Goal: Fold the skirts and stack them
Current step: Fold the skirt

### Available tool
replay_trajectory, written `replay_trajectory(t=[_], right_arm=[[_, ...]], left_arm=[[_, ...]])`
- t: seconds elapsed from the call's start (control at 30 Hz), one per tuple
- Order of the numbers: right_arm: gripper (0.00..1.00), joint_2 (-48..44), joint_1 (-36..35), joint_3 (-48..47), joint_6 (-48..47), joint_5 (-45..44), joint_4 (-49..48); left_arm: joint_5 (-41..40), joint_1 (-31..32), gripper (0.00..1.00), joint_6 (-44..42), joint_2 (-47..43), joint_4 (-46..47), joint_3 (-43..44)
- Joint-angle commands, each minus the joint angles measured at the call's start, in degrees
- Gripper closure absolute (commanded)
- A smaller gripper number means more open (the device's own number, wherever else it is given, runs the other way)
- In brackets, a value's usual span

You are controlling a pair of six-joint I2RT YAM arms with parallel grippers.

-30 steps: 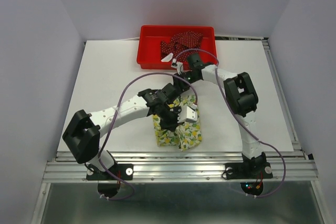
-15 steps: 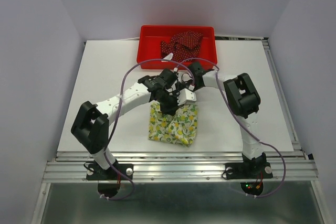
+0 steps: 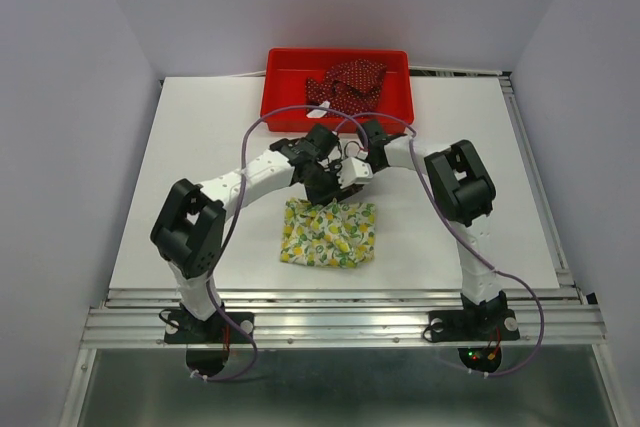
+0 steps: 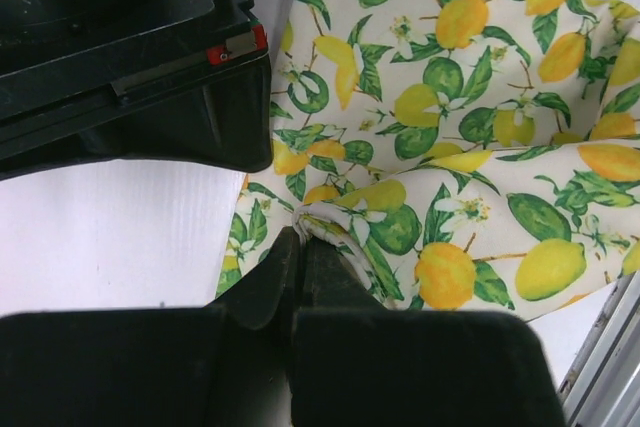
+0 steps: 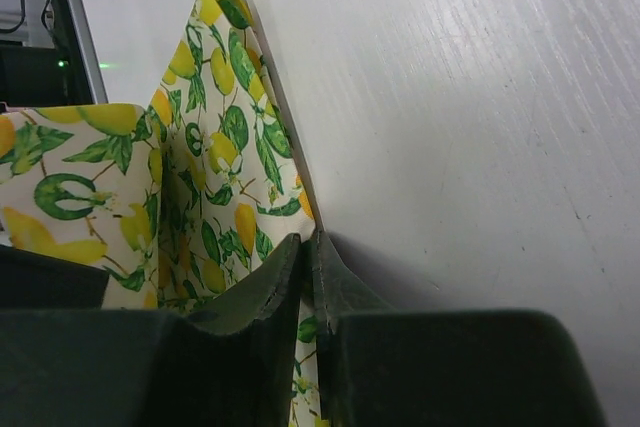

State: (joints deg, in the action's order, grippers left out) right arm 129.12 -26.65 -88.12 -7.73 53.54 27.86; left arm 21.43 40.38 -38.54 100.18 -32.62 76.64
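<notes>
A white counter (image 3: 200,167) is enclosed by pale grey walls, with a metal rail (image 3: 340,322) along its near edge. A red tray (image 3: 285,97) stands at the far edge, and the dark red skirt (image 3: 350,82) with white dots lies crumpled inside it, towards the tray's right half.

The lemon skirt (image 3: 328,235) is spread on the counter near the middle, closer to the near edge, well apart from the tray. It is laid in a flattened, roughly rectangular shape whose long axis runs left to right across the counter, slightly tilted. Which side is the waist cannot be told.

Its far edge is held by both arms. The left fingers (image 4: 290,252) are closed tightly on a small bunched fold at the skirt's far edge, as seen from the left wrist. The right fingers (image 5: 295,262) are pressed together on the cloth's border just beside them, with the fabric rising in a ridge from the counter. The two sets of fingers sit close together above the skirt's far side.
</notes>
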Motion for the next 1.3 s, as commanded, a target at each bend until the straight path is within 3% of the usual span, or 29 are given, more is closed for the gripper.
replay_trajectory(t=[0.0,0.23,0.37,0.47,0.5,0.6,0.77,0.87,1.1,1.17,1.27], right_arm=[[0.85,2.45,-1.29,1.72,-2.21,-6.69,1.15],[0.85,3.07,-1.29,0.05,-1.59,-6.96,1.32],[0.84,3.33,-1.29,-0.48,-1.24,-7.13,1.32],[0.83,3.33,-1.29,-1.0,-1.06,-7.75,1.5],[0.83,3.24,-1.29,-1.18,-1.24,-8.1,1.5],[0.82,2.98,-1.29,-1.53,-1.24,-8.45,1.94],[0.8,2.54,-1.29,-2.84,-0.45,-8.8,2.46],[0.8,1.93,-1.29,-3.73,0.17,-9.24,2.38],[0.69,-1.93,-1.29,-7.42,5.34,-10.82,2.55],[0.67,-4.21,-1.29,-8.82,7.45,-11.61,2.47],[0.55,-7.03,-1.29,-9.36,9.64,-13.1,2.64]], left_arm=[[-0.95,-0.3,1.0,0.05,0.98,2.74,1.76],[-3.15,-0.92,0.96,2.33,2.82,7.65,-1.49],[-4.82,-1.36,0.89,3.83,3.88,9.86,-1.58],[-3.6,-2.06,0.79,4.35,3.8,9.33,-0.97],[-2.98,-2.23,0.49,4.18,3.27,8.03,-0.45],[-0.53,-2.5,0.32,3.92,-1.63,5.13,0.61],[0.72,-2.76,0.3,5.84,-8.59,0.72,0.7],[2.38,-3.73,0.34,7.6,-12.19,-1.21,-1.4],[11.43,-6.97,0.36,15.15,-17.74,3.7,-12.39],[16.33,-9.26,0.46,19.2,-15.82,4.15,-13.18],[25.28,-15.32,0.58,24.63,-12.04,4.06,-12.66]])
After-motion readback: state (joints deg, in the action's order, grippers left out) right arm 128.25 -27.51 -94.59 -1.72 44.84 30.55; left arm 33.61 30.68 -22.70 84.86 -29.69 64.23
